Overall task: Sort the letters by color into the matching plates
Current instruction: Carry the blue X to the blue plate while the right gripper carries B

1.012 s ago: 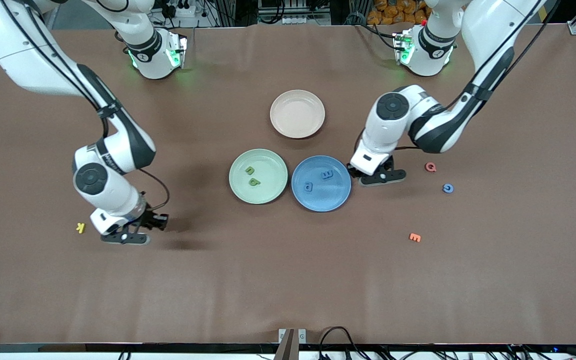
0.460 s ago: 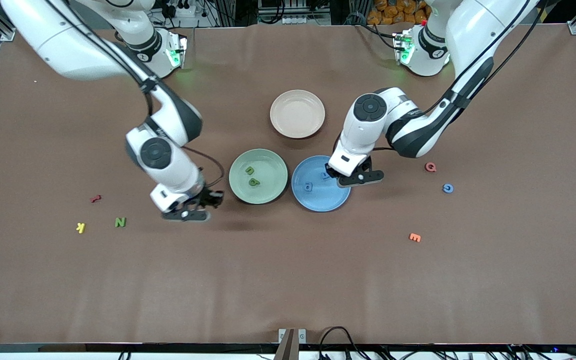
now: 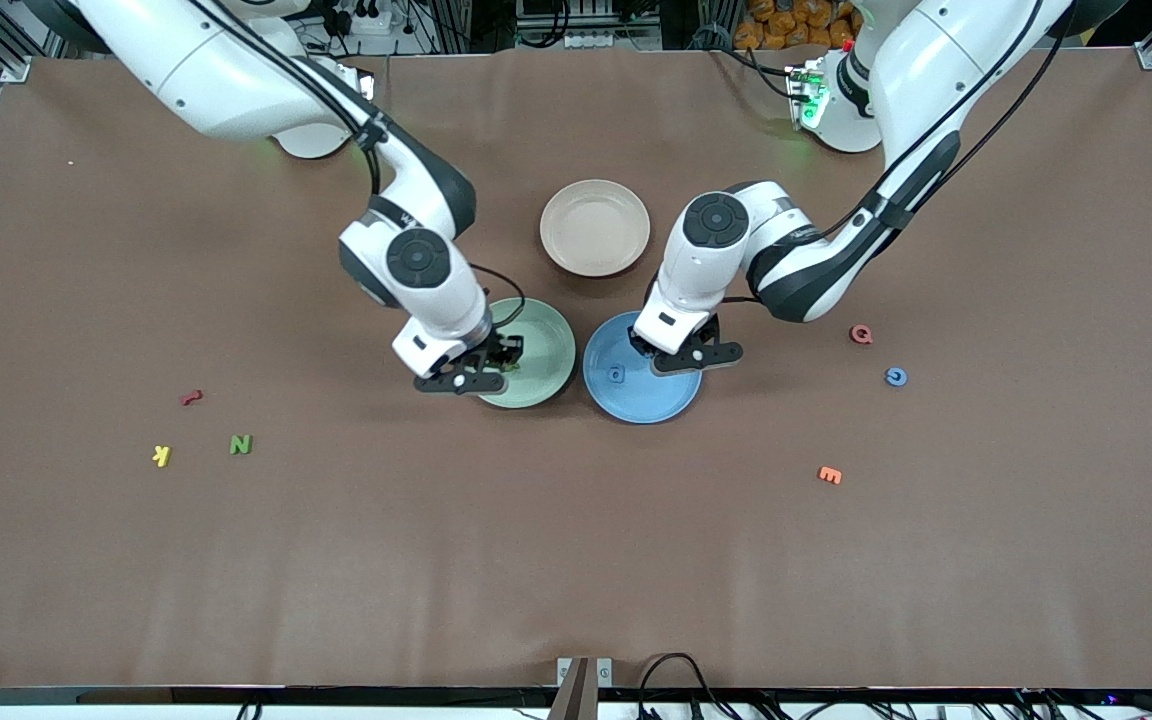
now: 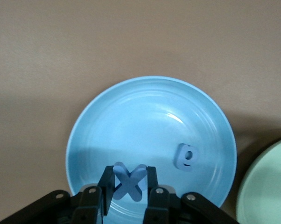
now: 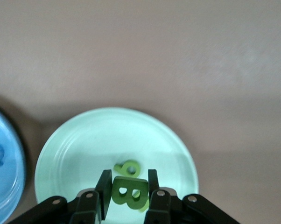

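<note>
My right gripper (image 3: 504, 354) hangs over the mint green plate (image 3: 548, 340), shut on a green letter B (image 5: 131, 193). Another green letter (image 5: 128, 167) lies in that plate (image 5: 84, 149) under it. My left gripper (image 3: 652, 349) is over the blue plate (image 3: 636, 402), shut on a blue letter X (image 4: 129, 182). Two blue letters lie flat in the blue plate (image 4: 145, 112). A green N (image 3: 241, 444) lies on the table toward the right arm's end. A blue C (image 3: 895, 376) lies toward the left arm's end.
An empty beige-pink plate (image 3: 595, 227) sits farther from the front camera than the two plates. A yellow Y (image 3: 162, 456) and a red letter (image 3: 191, 397) lie near the N. A red Q (image 3: 862, 334) and an orange M (image 3: 830, 475) lie near the C.
The right arm swung from beside the yellow Y to over the green plate with its letter. The left gripper slid from beside the blue plate to over it.
</note>
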Available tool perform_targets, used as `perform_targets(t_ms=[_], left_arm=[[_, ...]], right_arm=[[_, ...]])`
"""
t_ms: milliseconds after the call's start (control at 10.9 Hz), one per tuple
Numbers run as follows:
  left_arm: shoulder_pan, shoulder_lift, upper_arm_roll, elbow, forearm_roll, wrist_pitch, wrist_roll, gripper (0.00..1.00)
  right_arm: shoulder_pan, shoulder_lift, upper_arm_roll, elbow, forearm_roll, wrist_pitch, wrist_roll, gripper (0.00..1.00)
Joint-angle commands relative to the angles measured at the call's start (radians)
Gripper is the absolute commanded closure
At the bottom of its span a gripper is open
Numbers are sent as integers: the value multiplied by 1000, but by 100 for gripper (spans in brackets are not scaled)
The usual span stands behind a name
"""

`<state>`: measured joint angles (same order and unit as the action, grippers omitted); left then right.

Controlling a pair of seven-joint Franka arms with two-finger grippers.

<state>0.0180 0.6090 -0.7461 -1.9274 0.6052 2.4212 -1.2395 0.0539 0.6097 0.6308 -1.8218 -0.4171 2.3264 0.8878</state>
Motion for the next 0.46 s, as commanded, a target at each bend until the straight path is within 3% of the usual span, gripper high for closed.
perform_targets(t_ms=[0,92,276,368], left_arm=[[-105,38,48,71,-12,-21,-67,100],[-137,40,63,79,-13,-21,-80,100],[-161,48,64,94,-13,-21,-101,100],[-158,46,64,96,-13,-21,-94,92]], right_arm=[[30,-1,-14,-5,12,-5,26,21],[33,-1,-14,-7,11,-7,31,0],[32,-1,-26,-5,11,-7,31,0],[30,-2,-34,-5,9,-5,30,0]])
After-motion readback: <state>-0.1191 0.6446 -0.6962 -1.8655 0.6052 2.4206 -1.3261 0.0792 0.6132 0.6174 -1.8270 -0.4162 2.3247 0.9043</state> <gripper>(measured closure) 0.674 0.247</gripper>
